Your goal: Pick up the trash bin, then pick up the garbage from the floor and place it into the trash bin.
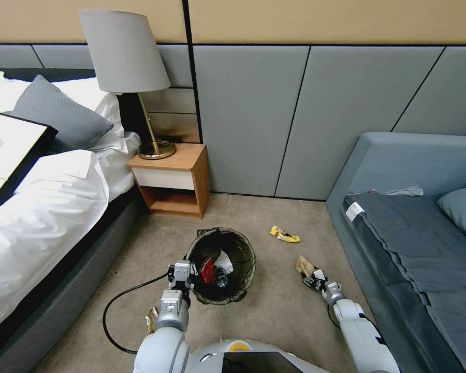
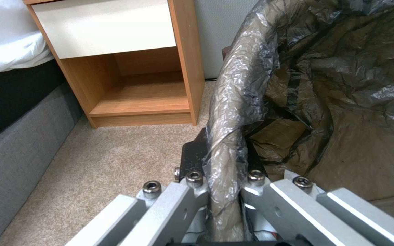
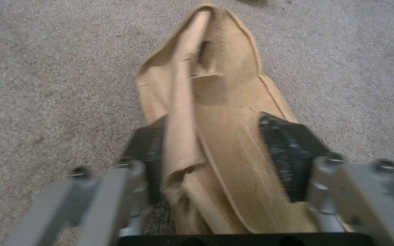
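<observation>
A: Gripping the bag-covered rim of the trash bin (image 1: 221,265), the left gripper (image 1: 183,271) has its fingers (image 2: 192,160) pinched on either side of the rim at the bin's left edge.

B: Where does the bin sit?

A: On the beige carpet (image 1: 274,311), in front of the wooden nightstand (image 1: 173,178) and near the middle of the floor between the bed (image 1: 41,207) on the left and the grey sofa (image 1: 414,248) on the right. Inside it lie a red wrapper (image 1: 207,270), a white tissue (image 1: 224,261) and a small clear bottle (image 1: 221,280).

B: And the right gripper (image 1: 311,278)?

A: Low at the floor, right of the bin. Its black pads (image 3: 288,153) stand either side of a crumpled brown paper (image 3: 215,112); I cannot tell how firmly they bite, if at all. The paper stretches away from the pads over the carpet.

B: Any other litter?

A: A yellow wrapper (image 1: 285,235) lies farther off, beyond the brown paper, towards the wall. Another small wrapper (image 1: 151,318) lies near, just left of the left arm, beside its black cable (image 1: 114,311).
</observation>
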`<state>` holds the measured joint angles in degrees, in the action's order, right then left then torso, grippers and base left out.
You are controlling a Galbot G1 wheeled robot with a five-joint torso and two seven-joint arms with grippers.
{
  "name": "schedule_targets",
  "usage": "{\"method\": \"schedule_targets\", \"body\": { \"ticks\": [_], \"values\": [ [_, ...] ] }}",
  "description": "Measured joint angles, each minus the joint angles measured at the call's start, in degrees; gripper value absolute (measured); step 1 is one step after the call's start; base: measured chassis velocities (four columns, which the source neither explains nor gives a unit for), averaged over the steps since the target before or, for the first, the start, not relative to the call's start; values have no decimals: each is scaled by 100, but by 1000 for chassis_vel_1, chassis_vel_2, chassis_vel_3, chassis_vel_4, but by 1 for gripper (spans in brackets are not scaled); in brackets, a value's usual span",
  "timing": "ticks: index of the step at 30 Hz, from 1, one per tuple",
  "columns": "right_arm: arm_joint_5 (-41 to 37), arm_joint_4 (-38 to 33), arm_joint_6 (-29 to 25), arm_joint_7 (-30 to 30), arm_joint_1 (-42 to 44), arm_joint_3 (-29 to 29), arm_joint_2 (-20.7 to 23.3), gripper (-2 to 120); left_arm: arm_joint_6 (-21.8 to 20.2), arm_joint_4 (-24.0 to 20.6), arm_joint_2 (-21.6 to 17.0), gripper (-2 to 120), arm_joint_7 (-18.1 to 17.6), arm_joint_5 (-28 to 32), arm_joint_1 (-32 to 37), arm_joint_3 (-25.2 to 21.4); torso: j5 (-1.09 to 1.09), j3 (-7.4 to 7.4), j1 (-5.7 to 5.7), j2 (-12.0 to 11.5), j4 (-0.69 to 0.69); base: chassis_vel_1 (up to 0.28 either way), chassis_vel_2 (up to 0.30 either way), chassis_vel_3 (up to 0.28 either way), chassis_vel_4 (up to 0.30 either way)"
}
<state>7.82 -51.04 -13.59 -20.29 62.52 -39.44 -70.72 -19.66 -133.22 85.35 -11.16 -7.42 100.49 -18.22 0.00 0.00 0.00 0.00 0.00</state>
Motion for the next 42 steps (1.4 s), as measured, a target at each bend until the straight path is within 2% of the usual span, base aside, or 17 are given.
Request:
{"method": "schedule_targets", "body": {
  "ticks": [2, 4, 7, 8, 11, 23, 27, 30, 31, 33, 35, 36, 37, 38, 39, 40, 42],
  "values": [
    [-7, -8, -19, 0, 18, -5, -1, 30, 0, 2, 2, 0, 0, 0, 1, -2, 0, 0, 0, 0, 0, 0, 0, 0, 0],
    [-8, -10, -26, 0, 23, -8, -3, 27, 0, 2, 2, 0, 0, 0, 2, -2, 0, 0, 0, 0, 0, 0, 0, 0, 0],
    [-7, -34, -66, -14, 46, -21, -18, 12, -1, 8, 3, 0, 0, 0, -1, -2, 0, 0, 0, 0, 0, 0, 0, 0, 0],
    [-7, -34, -66, -14, 46, -21, -18, 12, -1, 8, 3, 0, 0, 0, -1, -2, 0, 0, 0, 0, 0, 0, 0, 0, 0],
    [-8, -64, -84, -18, 57, -31, -23, 0, -1, 13, 6, 0, 0, 1, -7, 1, 0, 0, 0, 0, 0, 0, 0, 0, 0],
    [-278, -463, -135, 81, 252, -22, -45, 0, -3, 35, 8, 0, 1, 2, -16, 14, 0, 0, 0, 0, 1, 0, 0, 0, 0],
    [-518, -993, -158, 178, 480, 10, -74, 0, -3, 35, 3, 0, 1, 2, -13, 19, 1, 0, 0, 0, 1, 0, 0, 0, 0],
    [-879, -2056, -183, 257, 878, 71, -115, 0, -3, 37, -10, 0, 3, 2, -13, 25, 1, 0, 0, 0, 0, 0, 0, 0, 0],
    [-879, -2056, -183, 257, 878, 71, -115, 0, -3, 37, -10, 0, 3, 2, -13, 25, 1, 0, 0, 0, 0, 0, 0, 0, 0],
    [-1120, -2883, -312, 246, 1152, 119, -143, 0, -3, 45, -15, 0, 7, 2, -16, 35, -2, -1, 0, 0, 1, 0, 0, 0, 0],
    [-1190, -3081, -361, 219, 1216, 137, -148, 0, -3, 48, -19, 0, 8, 2, -17, 37, -2, -1, 0, 0, 1, 0, 0, 0, 0],
    [-1371, -3607, -504, 108, 1357, 199, -155, 0, -3, 55, -22, 0, 9, 3, -21, 41, 1, -1, 0, 0, -1, 0, 0, 0, 0],
    [-1506, -4006, -571, 5, 1453, 237, -151, 0, -3, 58, -25, 0, 11, 4, -22, 43, -1, -1, 0, 0, 3, 0, 0, 0, 0],
    [-1651, -4413, -609, -134, 1553, 297, -139, 0, -3, 59, -32, 0, 11, 5, -21, 43, -2, 0, 0, 0, -2, 0, 0, 0, 0],
    [-1807, -4852, -638, -290, 1641, 368, -116, 0, -5, 59, -43, 0, 14, 7, -22, 45, 1, -1, 0, 0, 2, 0, 0, 0, 0],
    [-1807, -4852, -638, -290, 1641, 368, -116, 0, -5, 59, -43, 0, 14, 7, -22, 45, 1, -1, 0, 0, 2, 0, 0, 0, 0],
    [-2062, -5540, -674, -603, 1798, 545, -28, 0, -8, 59, -71, 0, 17, 14, -21, 43, -5, -1, 0, 0, 1, 0, 0, 0, 0]
  ]
}}
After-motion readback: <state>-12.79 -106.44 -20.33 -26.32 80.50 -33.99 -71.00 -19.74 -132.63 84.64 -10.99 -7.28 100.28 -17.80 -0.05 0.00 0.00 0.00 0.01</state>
